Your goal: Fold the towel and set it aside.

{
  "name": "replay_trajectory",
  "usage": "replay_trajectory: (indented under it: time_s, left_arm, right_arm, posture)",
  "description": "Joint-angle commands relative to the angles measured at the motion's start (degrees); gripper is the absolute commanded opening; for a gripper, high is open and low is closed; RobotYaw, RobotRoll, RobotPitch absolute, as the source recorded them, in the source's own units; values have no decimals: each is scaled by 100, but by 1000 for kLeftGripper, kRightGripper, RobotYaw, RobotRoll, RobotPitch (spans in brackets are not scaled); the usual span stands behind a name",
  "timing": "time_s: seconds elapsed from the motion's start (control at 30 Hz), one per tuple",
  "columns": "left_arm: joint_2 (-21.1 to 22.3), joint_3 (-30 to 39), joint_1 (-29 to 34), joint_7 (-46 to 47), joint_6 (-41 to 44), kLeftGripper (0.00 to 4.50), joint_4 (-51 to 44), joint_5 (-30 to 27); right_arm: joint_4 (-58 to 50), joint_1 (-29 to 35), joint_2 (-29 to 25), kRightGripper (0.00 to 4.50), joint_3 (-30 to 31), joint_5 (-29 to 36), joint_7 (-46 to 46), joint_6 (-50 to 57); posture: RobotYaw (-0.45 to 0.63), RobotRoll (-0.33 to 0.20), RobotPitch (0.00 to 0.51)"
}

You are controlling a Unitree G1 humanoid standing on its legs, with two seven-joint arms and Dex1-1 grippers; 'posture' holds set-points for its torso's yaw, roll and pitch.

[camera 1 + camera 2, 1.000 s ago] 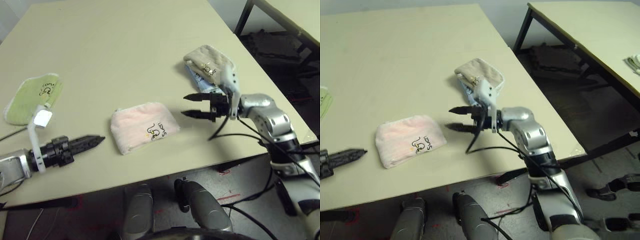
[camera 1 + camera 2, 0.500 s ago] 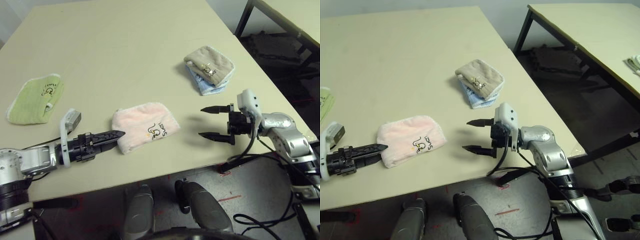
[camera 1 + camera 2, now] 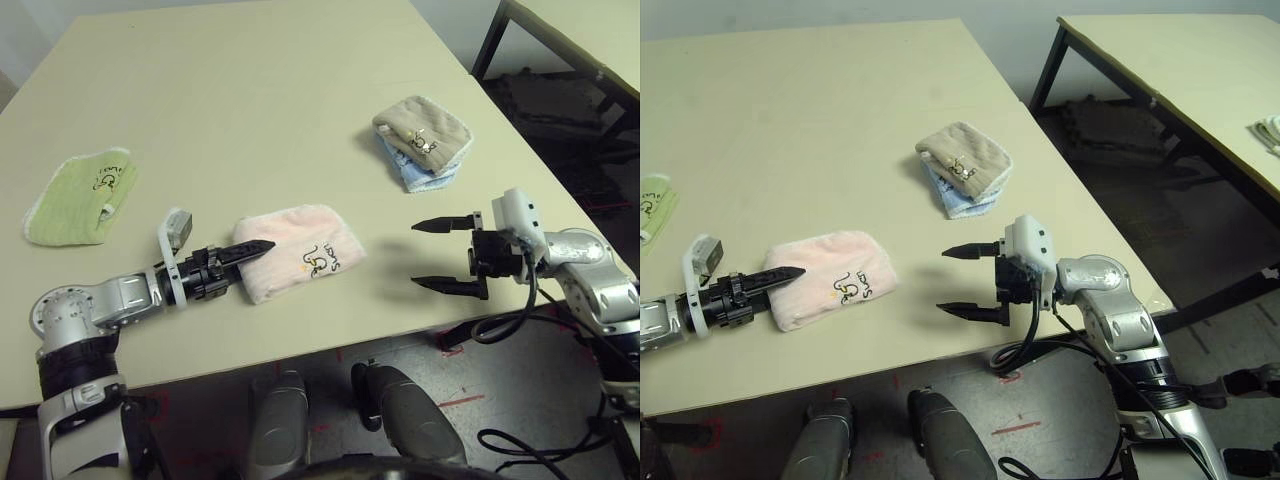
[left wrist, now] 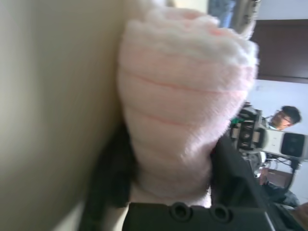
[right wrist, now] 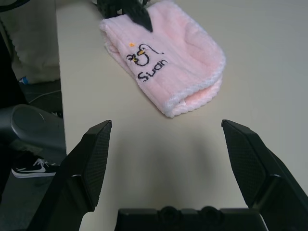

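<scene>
The towel (image 3: 305, 262), pale pink and folded into a small thick pad with a dark script logo, lies near the table's front edge. My left gripper (image 3: 262, 246) reaches in from the left and is closing on the towel's left end. In the left wrist view the fluffy fold (image 4: 178, 106) fills the gap between both black fingers (image 4: 113, 178). To the towel's right, my right gripper (image 3: 420, 256) hovers just above the table, apart from the towel. It stands open with nothing in it; its wrist view looks at the towel (image 5: 168, 62) past wide-spread fingers.
A light-green folded towel (image 3: 80, 195) lies at the left. A tan towel stacked on a blue one (image 3: 422, 135) sits at the back right near the table's right edge. A second table (image 3: 1180, 60) stands beyond the gap. A person (image 4: 288, 115) shows far off.
My left gripper has slid right to the towel's left end and is closing on it. The right gripper has backed away to the right, toward the table's front edge, and is still open.
</scene>
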Motion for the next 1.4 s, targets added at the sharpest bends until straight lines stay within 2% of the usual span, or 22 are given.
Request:
replay_trajectory:
  time_s: [0.03,0.13,0.17,0.3,0.57,0.8,0.97,1.1,1.23,1.4]
  left_arm:
    - [14,-32,71,84,-40,1078,76,-101]
    - [130,-33,-46,64,-122,124,78,-182]
    - [186,-40,-107,53,-139,11,94,-208]
    - [588,-146,-432,-96,-40,11,146,-223]
    - [1446,-97,-1625,-386,-400,11,424,75]
    - [2121,254,-2113,-855,-1318,11,765,751]
    - [2588,538,-2049,-1267,-2145,11,1060,1439]
    - [2792,923,-1723,-1600,-3223,11,1461,2148]
    - [2769,1140,-1604,-1836,-3833,11,1780,2517]
    - [2551,1411,-1433,-2310,-5099,11,2683,3019]
  right_arm:
    - [-38,84,-9,4500,-40,42,-26,-50]
    - [-16,57,31,4500,-25,64,-61,-34]
    - [-1,45,48,4500,-22,72,-68,-30]
    - [31,19,95,4500,-6,86,-58,-35]
    - [151,-36,181,4500,22,46,-58,-74]
    - [213,-64,230,4500,25,30,-103,-104]
    - [258,-97,252,4500,9,32,-134,-104]
    - [265,-117,285,4500,19,52,-172,-71]
    - [275,-134,315,4500,42,50,-178,-63]
    - [315,-187,379,4500,36,68,-193,4]
  posture:
    - [-103,0,197]
    - [-99,0,195]
    - [-98,0,195]
    - [-92,0,193]
    - [-77,0,187]
    - [-65,0,182]
    - [-49,0,181]
    - [-35,0,180]
    - [-25,0,177]
    - [-24,0,177]
